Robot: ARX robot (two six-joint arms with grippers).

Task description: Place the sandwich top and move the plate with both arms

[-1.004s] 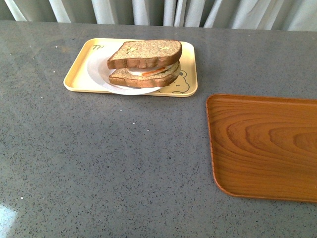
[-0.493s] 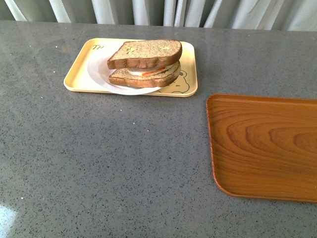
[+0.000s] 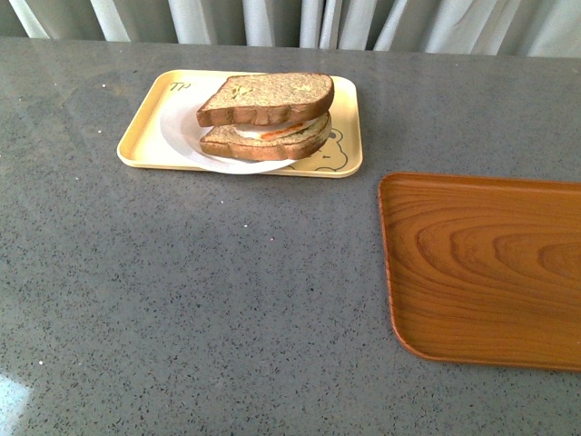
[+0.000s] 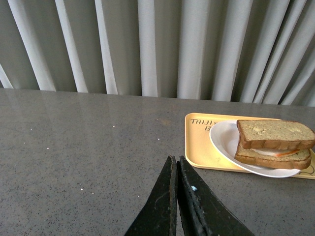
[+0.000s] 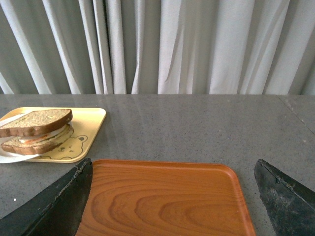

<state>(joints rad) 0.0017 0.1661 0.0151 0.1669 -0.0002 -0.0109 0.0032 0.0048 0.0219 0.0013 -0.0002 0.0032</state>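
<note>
The sandwich top (image 3: 268,97), a brown speckled bread slice, lies on the lower slice with its egg filling on the white plate (image 3: 186,136). The plate sits on a yellow bear tray (image 3: 145,136) at the back left of the table. The sandwich top also shows in the left wrist view (image 4: 275,133) and the right wrist view (image 5: 34,121). My left gripper (image 4: 176,162) is shut and empty, low over the table, short of the yellow tray. My right gripper (image 5: 173,169) is open and empty, its fingers (image 5: 59,204) straddling the wooden tray. Neither arm shows in the front view.
A brown wooden tray (image 3: 486,268) lies empty at the front right, also in the right wrist view (image 5: 167,201). Grey curtains (image 3: 300,20) hang behind the grey speckled table (image 3: 200,300).
</note>
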